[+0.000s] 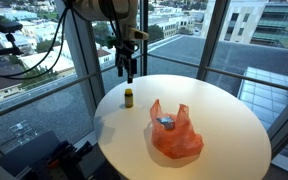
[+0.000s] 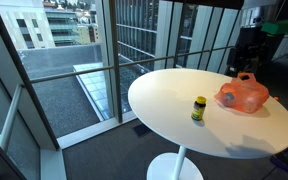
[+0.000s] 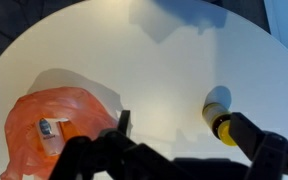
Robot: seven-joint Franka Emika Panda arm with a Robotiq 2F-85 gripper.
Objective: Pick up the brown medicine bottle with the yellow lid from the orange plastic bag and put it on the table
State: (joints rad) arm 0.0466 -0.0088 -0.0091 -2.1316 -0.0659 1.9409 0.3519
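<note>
The brown medicine bottle with the yellow lid (image 1: 128, 97) stands upright on the round white table (image 1: 229, 115), apart from the orange plastic bag (image 1: 174, 132). My gripper (image 1: 130, 68) hangs above the bottle, open and empty. In the wrist view the bottle (image 3: 220, 112) shows from above, close to the right finger, and the gap between the jaws (image 3: 184, 128) holds only bare table. The bag (image 3: 59, 125) lies at the left with a small item inside. The bottle (image 2: 198, 108) and the bag (image 2: 244, 95) also show in an exterior view.
The table (image 2: 174, 95) stands on a single pedestal next to floor-to-ceiling windows (image 1: 44, 60). Cables and equipment (image 1: 14, 45) sit beside the table. The bag lies near the table's middle.
</note>
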